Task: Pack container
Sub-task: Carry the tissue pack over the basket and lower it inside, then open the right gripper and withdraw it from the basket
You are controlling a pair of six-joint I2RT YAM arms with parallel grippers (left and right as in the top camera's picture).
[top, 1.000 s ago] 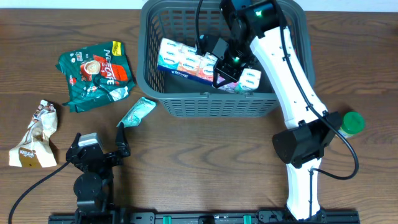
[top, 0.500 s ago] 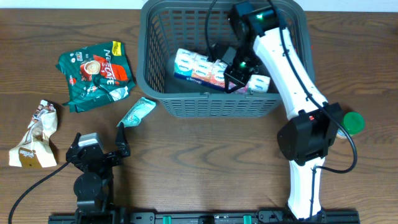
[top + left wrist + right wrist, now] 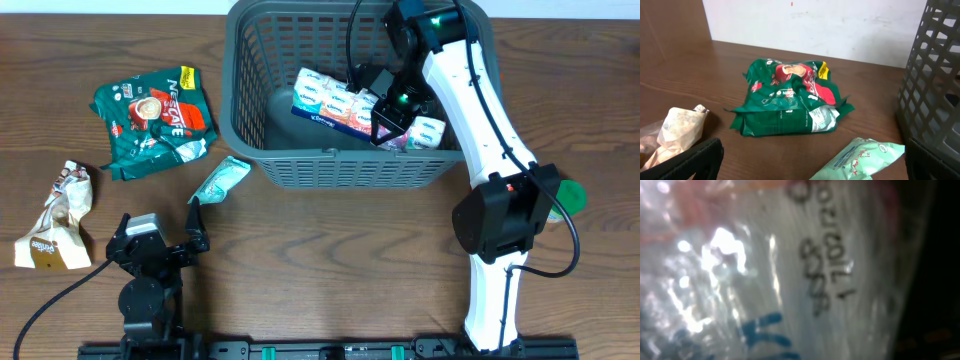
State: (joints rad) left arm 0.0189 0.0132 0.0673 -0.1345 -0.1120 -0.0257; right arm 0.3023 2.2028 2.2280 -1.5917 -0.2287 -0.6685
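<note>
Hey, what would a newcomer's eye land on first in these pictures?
The big grey basket at the far edge of the table, with the white right arm reaching in, its pincer closed on a colourful tissue pack. Then the green coffee packet lying left of the basket.

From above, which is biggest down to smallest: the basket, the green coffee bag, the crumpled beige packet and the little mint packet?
1. basket, by far the biggest
2. green coffee bag
3. beige packet
4. mint packet
The last two are closer in size, but the beige one looks bigger.
</note>
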